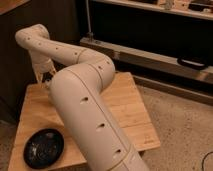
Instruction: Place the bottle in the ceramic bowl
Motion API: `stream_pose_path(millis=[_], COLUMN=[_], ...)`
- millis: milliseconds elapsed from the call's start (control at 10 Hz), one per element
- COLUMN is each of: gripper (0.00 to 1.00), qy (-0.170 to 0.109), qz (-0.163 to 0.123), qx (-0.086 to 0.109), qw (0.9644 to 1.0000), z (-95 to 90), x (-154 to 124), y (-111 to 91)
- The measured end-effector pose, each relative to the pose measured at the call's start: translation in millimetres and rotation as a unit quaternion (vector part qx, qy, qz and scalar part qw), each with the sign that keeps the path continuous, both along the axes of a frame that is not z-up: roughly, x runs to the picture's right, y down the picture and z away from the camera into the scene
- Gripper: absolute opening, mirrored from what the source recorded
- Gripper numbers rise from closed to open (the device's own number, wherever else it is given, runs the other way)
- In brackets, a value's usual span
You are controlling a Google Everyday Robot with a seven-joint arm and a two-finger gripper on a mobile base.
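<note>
The ceramic bowl (44,148) is a shallow glossy black dish at the near left corner of the wooden table (131,111). My gripper (44,77) hangs from the wrist over the far left part of the table, well behind the bowl and high above the tabletop. My thick pale arm (85,107) crosses the middle of the view and covers the spot right beside the gripper. I cannot make out the bottle as a separate thing; it is either hidden at the gripper or behind the arm.
A dark wall stands behind the table on the left. A low metal shelf unit (150,55) with a black handle (192,63) runs along the back right. Speckled floor (185,130) lies to the right of the table.
</note>
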State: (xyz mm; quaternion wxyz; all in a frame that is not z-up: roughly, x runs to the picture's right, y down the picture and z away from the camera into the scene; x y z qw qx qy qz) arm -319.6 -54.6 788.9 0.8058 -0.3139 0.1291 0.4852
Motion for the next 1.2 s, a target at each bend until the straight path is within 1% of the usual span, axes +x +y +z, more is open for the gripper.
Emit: stream_pose_path(millis=[200,300,400,500,800,900,1000,1100,1200], gripper=[0.25,0.18,0.07,0.01,0.00,0.00,0.00,0.00,0.00], qy=[-0.004,-0.005,-0.008,-0.010,-0.009,-0.009,-0.013,-0.017,-0.021], qz=[-0.009,-0.012,-0.016,-0.020,-0.020,-0.024,-0.029,-0.034,-0.040], qx=[0.001,0.005,0.011,0.016,0.014,0.018,0.029,0.034,0.042], qw=[1.0000,0.9999,0.9998,0.9996,0.9997,0.9995,0.9991,0.9987,0.9981], z=[6.4,8.8,10.6,11.2,9.0,7.7,5.3,0.1,-13.9], x=[-3.6,-4.3,-5.3,-7.1,-6.7,-6.2,-6.5,-7.0,-5.8], y=[11.8,14.8,17.6,19.5,18.9,20.5,22.2,24.4,21.0])
